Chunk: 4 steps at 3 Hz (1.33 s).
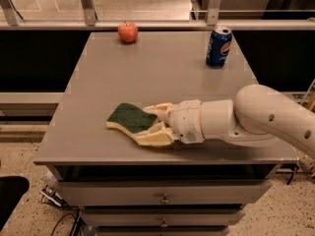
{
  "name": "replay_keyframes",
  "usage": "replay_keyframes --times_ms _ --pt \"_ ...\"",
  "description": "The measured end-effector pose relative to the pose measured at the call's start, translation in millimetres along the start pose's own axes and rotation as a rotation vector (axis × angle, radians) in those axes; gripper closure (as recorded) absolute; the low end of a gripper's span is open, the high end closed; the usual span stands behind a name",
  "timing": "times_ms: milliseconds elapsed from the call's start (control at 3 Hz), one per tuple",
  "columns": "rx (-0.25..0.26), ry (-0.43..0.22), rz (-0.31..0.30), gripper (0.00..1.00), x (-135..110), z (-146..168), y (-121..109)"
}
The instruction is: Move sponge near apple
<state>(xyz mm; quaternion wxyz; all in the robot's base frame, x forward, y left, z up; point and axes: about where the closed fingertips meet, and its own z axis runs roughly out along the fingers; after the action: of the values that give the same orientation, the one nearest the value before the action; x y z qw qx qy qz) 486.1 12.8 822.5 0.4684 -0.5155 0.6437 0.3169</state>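
Note:
The sponge (127, 117), dark green on top with a pale yellow base, lies flat near the front left of the grey table (162, 68). My gripper (143, 124) reaches in from the right at table height. Its cream fingers (156, 108) are nearly closed, one on the far side and one on the near side of the sponge's right end. The red apple (128, 32) sits at the far left edge of the table, well away from the sponge and the gripper.
A blue soda can (218, 46) stands upright at the far right of the table. A metal rail and glass partition (157, 24) run behind the table's back edge. Drawers (162, 198) sit below the front edge.

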Motion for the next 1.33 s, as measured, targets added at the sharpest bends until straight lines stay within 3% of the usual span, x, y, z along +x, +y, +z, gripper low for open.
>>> replay_keyframes --times_ms 333,667,1000,1333 --pt "-0.003 0.003 -0.003 1.00 -2 1 1" --pt "0.016 0.076 -0.015 1.00 -24 -14 -11" --pt "0.081 0.176 -0.063 1.00 -63 -33 -45" --pt "0.162 0.258 -0.064 1.00 -90 -40 -98"
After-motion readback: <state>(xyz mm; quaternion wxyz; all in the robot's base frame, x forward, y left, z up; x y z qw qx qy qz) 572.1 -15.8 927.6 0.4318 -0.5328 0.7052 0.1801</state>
